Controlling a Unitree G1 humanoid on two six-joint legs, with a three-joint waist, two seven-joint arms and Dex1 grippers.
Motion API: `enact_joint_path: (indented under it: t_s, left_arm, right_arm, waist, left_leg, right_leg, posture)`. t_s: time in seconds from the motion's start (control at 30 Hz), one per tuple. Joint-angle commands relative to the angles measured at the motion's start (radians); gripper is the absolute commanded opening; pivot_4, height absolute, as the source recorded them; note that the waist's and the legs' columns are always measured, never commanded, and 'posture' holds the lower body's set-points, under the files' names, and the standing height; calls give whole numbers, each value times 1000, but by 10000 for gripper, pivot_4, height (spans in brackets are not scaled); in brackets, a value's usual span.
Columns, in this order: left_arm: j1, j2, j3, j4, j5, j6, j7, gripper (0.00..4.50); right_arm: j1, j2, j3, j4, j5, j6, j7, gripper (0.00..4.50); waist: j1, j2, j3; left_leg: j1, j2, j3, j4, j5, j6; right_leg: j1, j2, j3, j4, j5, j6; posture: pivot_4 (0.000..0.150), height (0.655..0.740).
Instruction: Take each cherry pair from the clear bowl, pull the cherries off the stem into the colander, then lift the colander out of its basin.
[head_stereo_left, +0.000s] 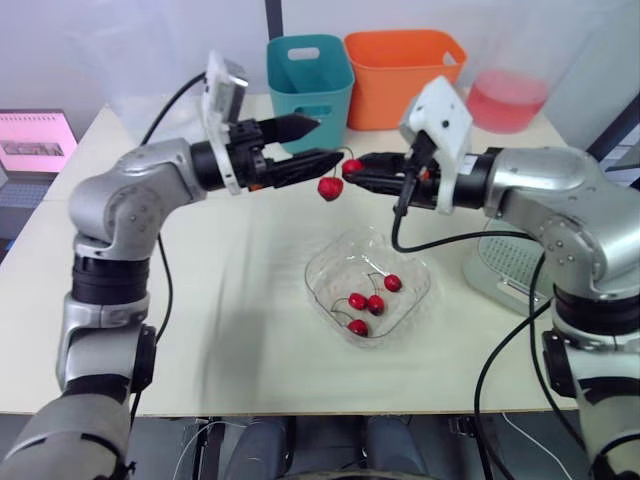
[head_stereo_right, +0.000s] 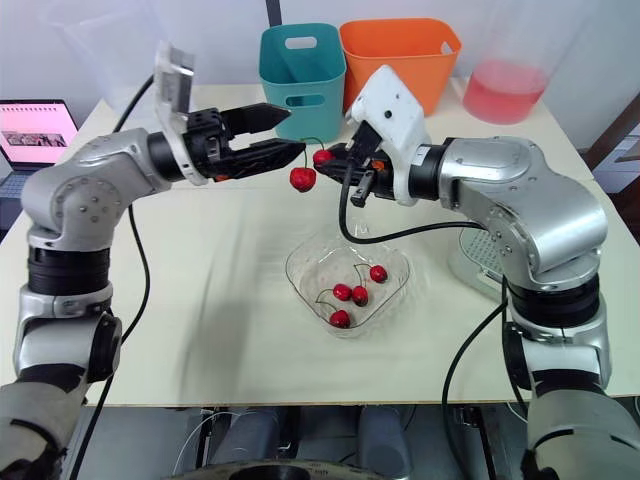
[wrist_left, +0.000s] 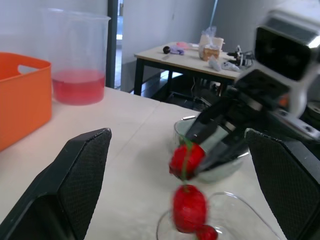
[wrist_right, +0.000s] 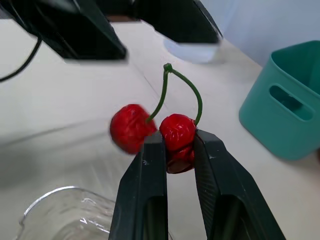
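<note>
A cherry pair hangs in the air above the clear bowl (head_stereo_left: 318, 262). My right gripper (wrist_right: 177, 140) is shut on one cherry (head_stereo_left: 352, 167), and the green stem arches over to the other cherry (head_stereo_left: 330, 188), which dangles free just below. My left gripper (head_stereo_left: 326, 140) is open, its two fingers spread around the stem's top without touching it. Several more cherries (head_stereo_left: 366, 303) with stems lie in the bowl. The pale colander in its basin (head_stereo_left: 497, 270) stands on the table to the right, partly hidden behind my right arm.
A teal bin (head_stereo_left: 308, 75) and an orange bin (head_stereo_left: 400, 70) stand at the table's back edge. A clear beaker of pink liquid (head_stereo_left: 505, 95) is at the back right. A laptop (head_stereo_left: 35, 140) sits off the left side.
</note>
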Motion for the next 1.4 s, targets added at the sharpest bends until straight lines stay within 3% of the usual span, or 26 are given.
enact_joint_path:
  t_s: [0.03,0.17,0.23,0.33,0.5,0.73,1.03,1.4]
  left_arm:
    - [-40,-12,9,16,28,-48,-30,45000]
    - [-47,-33,17,30,42,-63,-41,45000]
    - [-48,-42,21,31,40,-60,-44,39867]
    - [-50,-58,28,25,35,-54,-40,27579]
    - [-47,-74,27,17,37,-44,-38,1668]
    - [-53,-78,48,30,28,-33,-26,714]
    - [-72,-11,64,36,-19,-7,-151,0]
    - [-82,-10,61,6,-40,14,-185,0]
  right_arm:
    - [-41,10,-48,-49,25,20,-39,3486]
    - [-44,17,-62,-56,50,38,-60,3486]
    - [-46,16,-62,-54,55,39,-67,3415]
    - [-48,14,-60,-50,62,38,-75,3415]
    - [-47,16,-59,-46,75,35,-84,3415]
    - [-44,14,-64,-45,98,33,-88,3415]
    - [11,55,-271,17,371,133,-43,44657]
    - [16,186,-362,106,553,207,-218,44657]
  waist:
    - [1,0,0]
    - [3,0,0]
    - [2,0,0]
    - [2,0,0]
    - [1,0,0]
    - [1,0,0]
    - [1,0,0]
    - [0,0,0]
  left_leg:
    - [0,0,0,0,0,0]
    - [0,0,0,0,0,0]
    - [0,0,0,0,0,0]
    - [0,0,0,0,0,0]
    - [0,0,0,0,0,0]
    - [0,0,0,0,0,0]
    - [0,0,0,0,0,0]
    - [0,0,0,0,0,0]
  right_leg:
    - [0,0,0,0,0,0]
    - [0,0,0,0,0,0]
    - [0,0,0,0,0,0]
    - [0,0,0,1,0,0]
    - [0,0,0,1,0,0]
    - [0,0,0,1,0,0]
    - [0,0,0,1,0,0]
    - [0,0,0,2,0,0]
  posture:
    - [1500,7400]
    - [1500,7400]
    - [1500,7400]
    - [1500,7400]
    - [1500,7400]
    - [1500,7400]
    - [1500,7400]
    - [1500,7400]
